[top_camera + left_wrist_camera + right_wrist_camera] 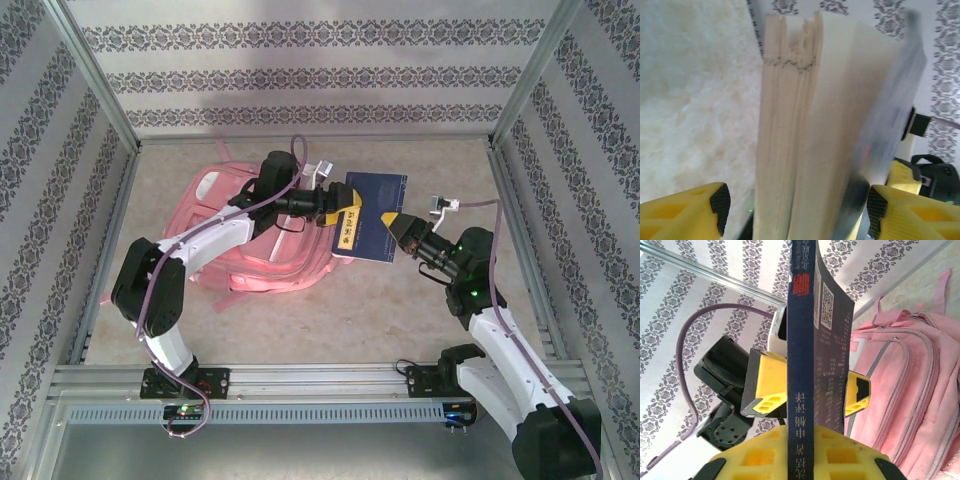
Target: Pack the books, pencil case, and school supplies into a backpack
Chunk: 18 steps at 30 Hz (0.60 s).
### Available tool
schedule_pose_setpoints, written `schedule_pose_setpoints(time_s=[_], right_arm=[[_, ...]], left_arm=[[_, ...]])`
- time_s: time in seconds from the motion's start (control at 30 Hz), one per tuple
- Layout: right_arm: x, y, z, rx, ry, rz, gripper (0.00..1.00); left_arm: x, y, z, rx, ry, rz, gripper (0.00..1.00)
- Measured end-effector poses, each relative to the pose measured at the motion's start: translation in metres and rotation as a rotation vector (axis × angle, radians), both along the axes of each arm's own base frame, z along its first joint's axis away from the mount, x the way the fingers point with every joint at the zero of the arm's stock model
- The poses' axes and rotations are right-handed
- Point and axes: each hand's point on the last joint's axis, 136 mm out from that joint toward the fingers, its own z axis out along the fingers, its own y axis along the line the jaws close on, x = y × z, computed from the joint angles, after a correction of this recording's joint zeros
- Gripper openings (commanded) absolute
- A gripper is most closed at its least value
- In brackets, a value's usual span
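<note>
The right gripper (394,222) pinches the flat dark navy book (378,208); the left gripper (349,217) straddles it with fingers apart, and the pink fabric backpack (270,268) lies just left.

A thin dark navy paperback book (801,390) stands edge-on up the middle. Its spine faces the camera, with pale printed characters and a red mark near the top (a square code shows on the cover turned to the right). The right tool (801,452), with yellow moulded fingers (755,457), is clamped on the book's lower edge. Higher up, the left tool (811,390) has one yellow finger on each side of the book, spread wider than it. To the right, a large pink fabric backpack (905,390) lies on the beige tabletop (940,265). A purple cable (730,306) loops in front of striped patterned wallpaper (690,280).
</note>
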Motion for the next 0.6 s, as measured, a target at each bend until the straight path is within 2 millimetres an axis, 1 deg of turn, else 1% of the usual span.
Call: schedule_pose_setpoints(time_s=[0.03, 0.13, 0.17, 0.2, 0.23, 0.33, 0.43, 0.57, 0.6], right_arm=[[0.0, 0.0, 0.001, 0.003, 0.001, 0.0, 0.0], [0.0, 0.0, 0.004, 0.006, 0.0, 0.0, 0.0], [0.0, 0.0, 0.005, 0.005, -0.002, -0.001, 0.0], [0.001, 0.0, 0.006, 0.005, -0.003, -0.001, 0.0], [0.001, 0.0, 0.007, 0.004, -0.004, -0.001, 0.0], [0.002, -0.002, 0.009, -0.001, -0.004, -0.009, 0.0], [0.004, -0.006, 0.004, -0.014, 0.014, -0.021, 0.0], [0.004, -0.008, 0.0, -0.028, 0.023, -0.024, 0.0], [0.005, -0.009, -0.001, -0.034, 0.025, -0.026, 0.03]], left_arm=[[0.0, -0.001, 0.002, -0.019, 0.004, -0.002, 0.7], [0.001, -0.004, 0.012, -0.089, 0.018, -0.008, 0.6], [0.002, -0.006, 0.016, -0.113, 0.022, -0.01, 0.54], [0.002, -0.006, 0.019, -0.132, 0.022, -0.011, 0.45], [0.002, -0.007, 0.021, -0.148, 0.023, -0.013, 0.38], [0.001, -0.006, 0.029, -0.19, 0.013, -0.018, 0.22], [0.0, -0.006, 0.036, -0.224, -0.007, -0.023, 0.16], [-0.002, -0.005, 0.037, -0.243, -0.005, -0.024, 0.02], [-0.002, -0.005, 0.037, -0.246, -0.003, -0.023, 0.0]])
